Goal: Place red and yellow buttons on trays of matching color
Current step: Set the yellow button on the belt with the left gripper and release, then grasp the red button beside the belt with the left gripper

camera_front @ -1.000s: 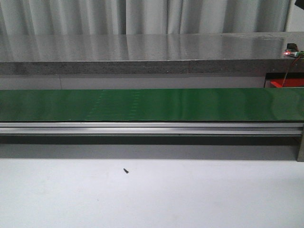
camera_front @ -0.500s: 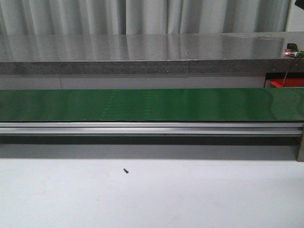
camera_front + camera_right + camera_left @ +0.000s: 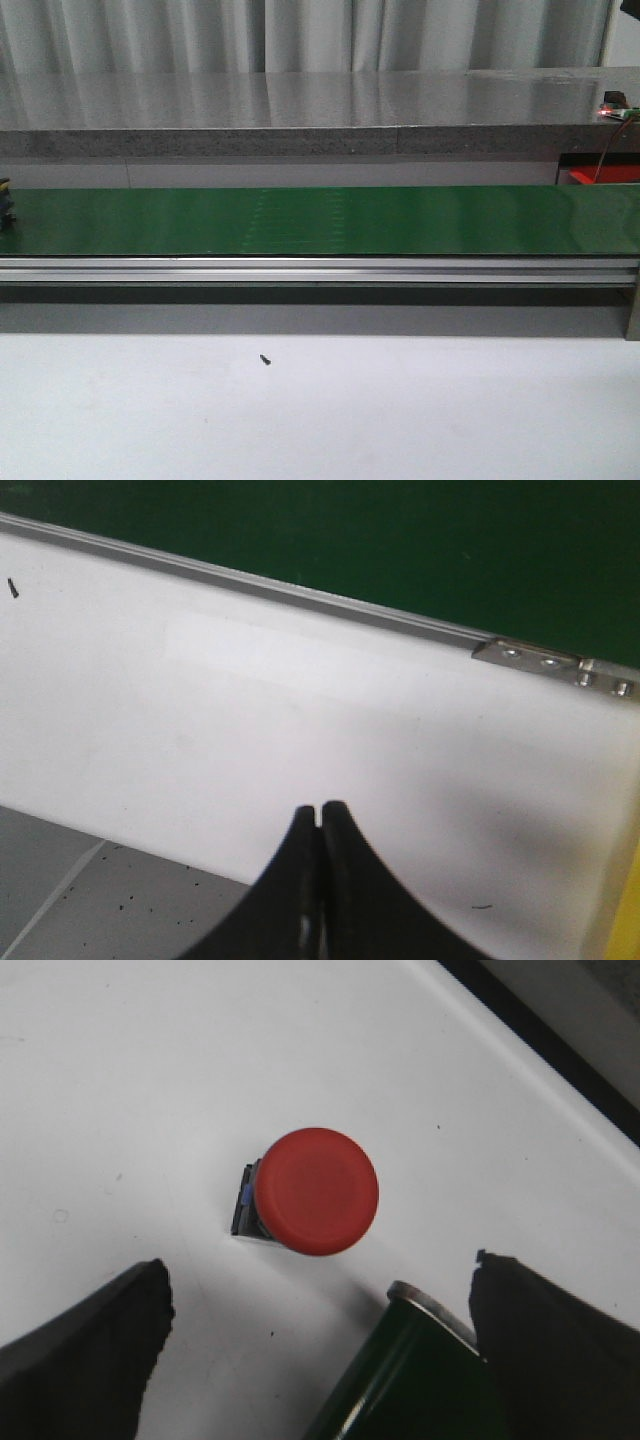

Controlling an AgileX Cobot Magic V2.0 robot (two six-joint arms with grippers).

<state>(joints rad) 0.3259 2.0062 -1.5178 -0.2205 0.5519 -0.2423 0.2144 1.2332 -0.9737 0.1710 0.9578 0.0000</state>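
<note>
Left edge of the front view: a small dark and yellow object (image 3: pixel 5 200), too cropped to identify, sits on the green conveyor belt (image 3: pixel 320 220) where it enters the frame; it may be a yellow button. The belt spans the view above its aluminium rail (image 3: pixel 320 268), and a tiny dark speck (image 3: pixel 265 360) lies on the white desk (image 3: pixel 320 420) in front. No tray is visible in the front view.

Left wrist view: my left gripper (image 3: pixel 318 1345) hovers with its fingers spread wide, holding nothing. The red button (image 3: pixel 315 1192) stands cap-up on the white desk, ahead of the open fingers and apart from them, just beside the belt's end roller (image 3: pixel 425 1305).

Right wrist view: my right gripper (image 3: pixel 320 825) has its fingertips pressed together, empty, above the desk near the belt rail. A yellow strip (image 3: pixel 630 920) at the frame edge may be the yellow tray; I cannot tell.

Step in hand, as I judge it: approach to the red button. The next move calls for advancing my left gripper until the fingers straddle the cap, closing on it, then carrying it to the red tray, which is out of view.
</note>
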